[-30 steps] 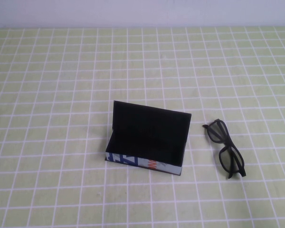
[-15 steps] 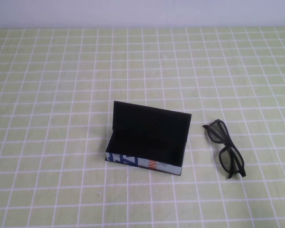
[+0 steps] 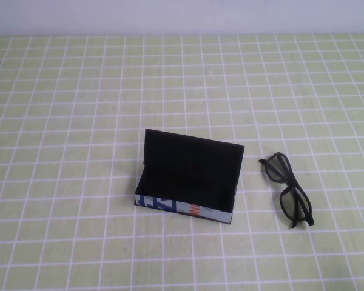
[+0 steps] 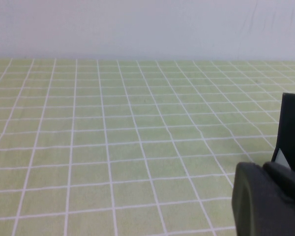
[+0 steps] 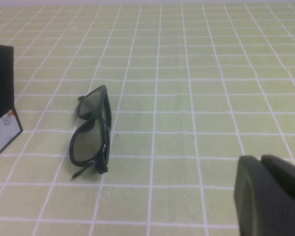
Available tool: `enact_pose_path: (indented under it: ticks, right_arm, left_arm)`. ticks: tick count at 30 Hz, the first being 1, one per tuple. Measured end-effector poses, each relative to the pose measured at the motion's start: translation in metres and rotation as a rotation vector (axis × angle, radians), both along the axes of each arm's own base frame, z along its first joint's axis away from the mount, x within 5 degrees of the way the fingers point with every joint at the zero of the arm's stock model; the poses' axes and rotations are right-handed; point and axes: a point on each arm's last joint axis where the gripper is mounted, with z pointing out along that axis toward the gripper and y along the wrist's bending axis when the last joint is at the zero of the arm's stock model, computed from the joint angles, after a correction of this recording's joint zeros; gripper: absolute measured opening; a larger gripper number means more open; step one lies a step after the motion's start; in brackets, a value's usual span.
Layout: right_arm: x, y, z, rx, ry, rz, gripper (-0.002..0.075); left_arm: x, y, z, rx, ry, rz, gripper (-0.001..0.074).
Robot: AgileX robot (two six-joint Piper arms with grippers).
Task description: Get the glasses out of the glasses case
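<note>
The glasses case [image 3: 188, 185] is a black box with its lid standing up at the back — it is open. The inside is black. Its front side shows blue, white and orange print. The glasses [image 3: 288, 189] lie out of the case, on the right of it, near it but not touching. They are black with thick frames and dark lenses. They look folded, with the front standing on its lower edge — one end near the case's back corner, the other end nearer the robot.
</note>
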Motion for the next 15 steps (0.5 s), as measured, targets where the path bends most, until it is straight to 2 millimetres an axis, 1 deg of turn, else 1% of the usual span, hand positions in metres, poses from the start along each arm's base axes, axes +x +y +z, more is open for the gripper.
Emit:
enact_pose_path:
  ticks: [15]
  right_arm:
    - [-0.0002, 0.0000, -0.0008, -0.001, 0.009, 0.001, -0.0018]
  left_arm:
    - [0.0000, 0.0000, 0.0000, 0.000, 0.000, 0.000, -0.0004]
